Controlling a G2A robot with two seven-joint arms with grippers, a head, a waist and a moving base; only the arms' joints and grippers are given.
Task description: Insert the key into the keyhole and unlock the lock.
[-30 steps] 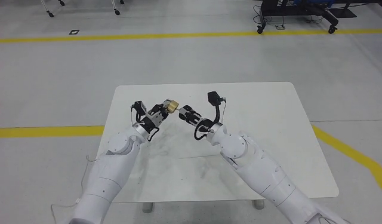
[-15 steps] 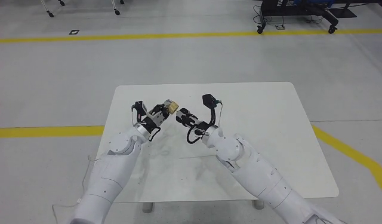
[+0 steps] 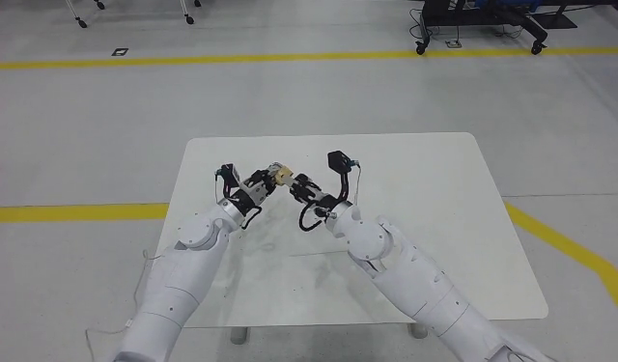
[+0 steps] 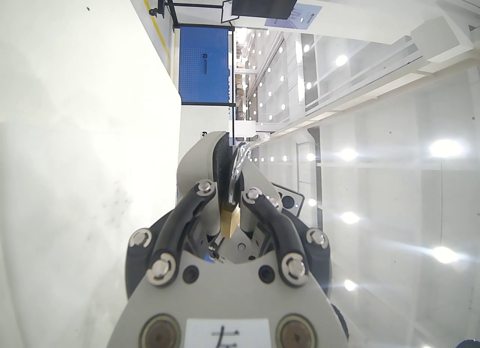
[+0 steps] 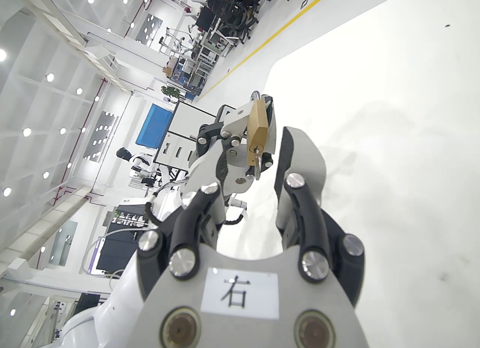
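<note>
While the left gripper [image 4: 232, 173] is clamping the brass padlock [image 5: 257, 128] well inside the white rounded table's [image 3: 435, 169] edges, the right gripper [image 5: 255, 162] is hanging spread wide around the padlock's inserted silver key [image 5: 257, 169].

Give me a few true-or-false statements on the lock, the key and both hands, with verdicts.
1. The left hand grips the lock. True.
2. The lock lies on the table. False: it is held up above the table.
3. The key sits in the keyhole. True.
4. The right hand is shut on the key. False: it is open, with the key between its fingers and touching neither.
</note>
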